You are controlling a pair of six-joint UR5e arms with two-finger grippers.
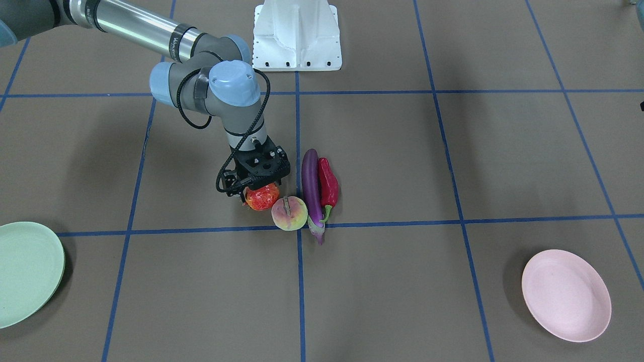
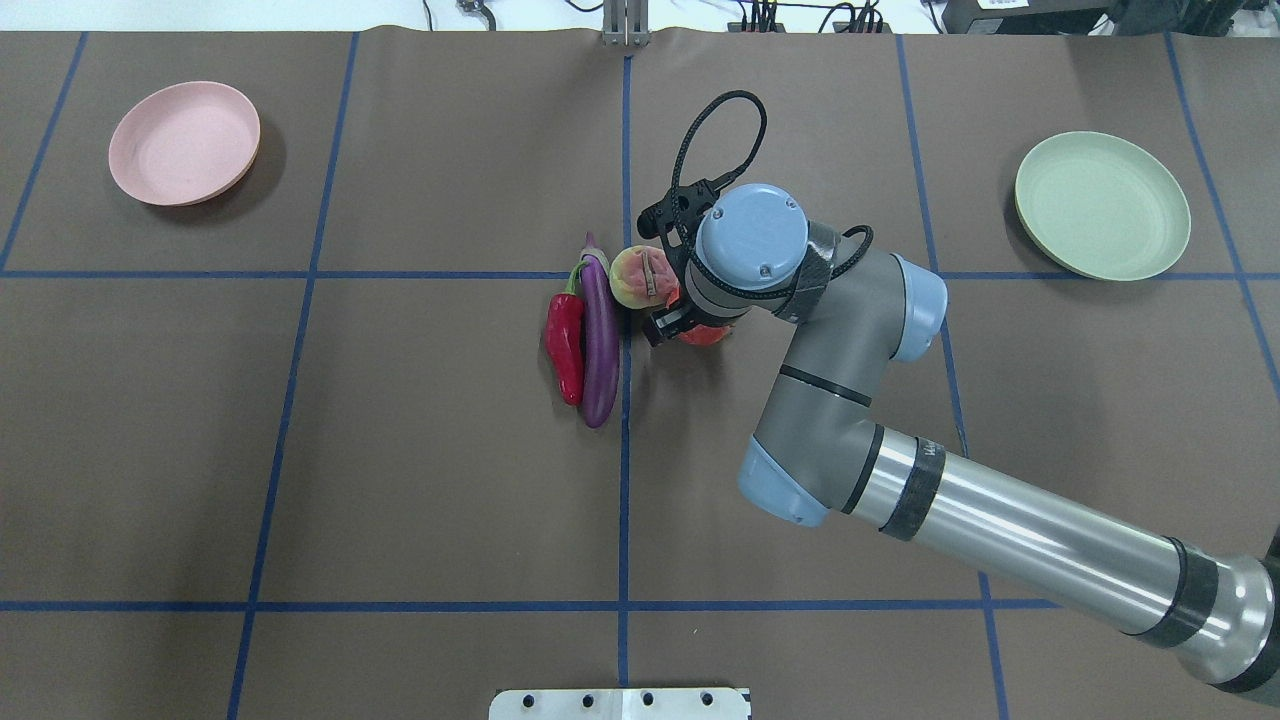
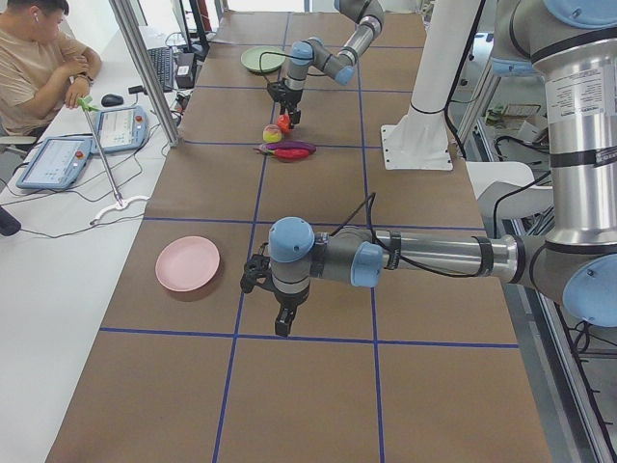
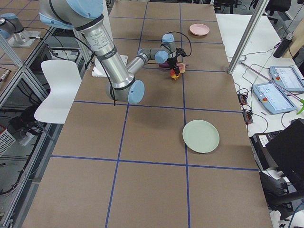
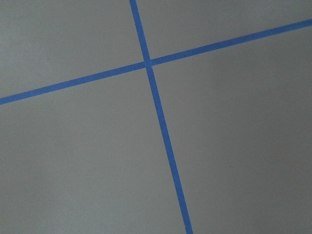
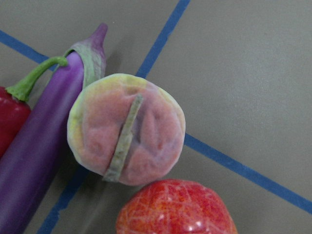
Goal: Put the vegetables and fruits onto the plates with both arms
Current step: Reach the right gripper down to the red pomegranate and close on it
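My right gripper [image 1: 257, 187] is low over the red-orange pomegranate [image 1: 262, 198], its jaws standing either side of it and apparently open. The pomegranate rests on the table and fills the bottom of the right wrist view [image 6: 175, 207]. The pink-and-yellow peach [image 1: 289, 213] touches it. The purple eggplant [image 1: 312, 193] and the red pepper [image 1: 328, 187] lie side by side next to the peach. The mint green plate [image 1: 27, 271] and the pink plate [image 1: 566, 295] are empty. My left gripper [image 3: 280, 323] hangs over bare table near the pink plate [image 3: 188, 263]; it is open.
The white pedestal [image 1: 297, 35] stands at the robot's side of the table. Blue tape lines cross the brown table surface [image 5: 161, 122]. An operator [image 3: 39, 58] sits beside the table with tablets and cables.
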